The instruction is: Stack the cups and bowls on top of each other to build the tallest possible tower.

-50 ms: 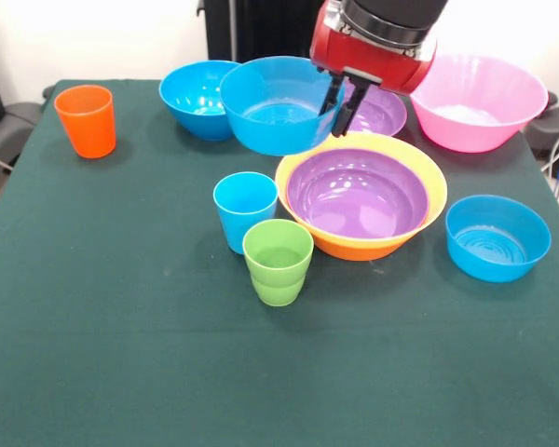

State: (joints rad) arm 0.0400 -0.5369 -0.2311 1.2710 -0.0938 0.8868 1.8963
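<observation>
— Where are we in the build?

— We have the hand [342, 104] closed on the rim of a blue bowl [278, 104], one finger inside the wall and one outside, and the bowl looks lifted and tipped slightly, hanging just behind the orange-yellow bowl [361, 244]. We judge this as the carry step: a bowl in transit toward the stack.

— And the stack itself?

— So far we count a purple bowl [357, 194] nested in the orange-yellow one at the middle of the desk [121, 354]. That is our tower's base. A second purple bowl [382, 112] sits behind it, partly hidden by the hand, with the pink bowl [477, 101] to its side.

— What does the next move ask of us?

— We'd bring the held bowl over the purple one, level it, and lower it before letting go.

— The arm's pose?

— It comes down from above, wrist near vertical, red housing over the bowl's rim.

— The rest?

— Another blue bowl [197, 98] behind, a third [497, 237] in front, and the light blue cup [244, 210], green cup [278, 261] and orange cup [86, 120] wait untouched.
</observation>
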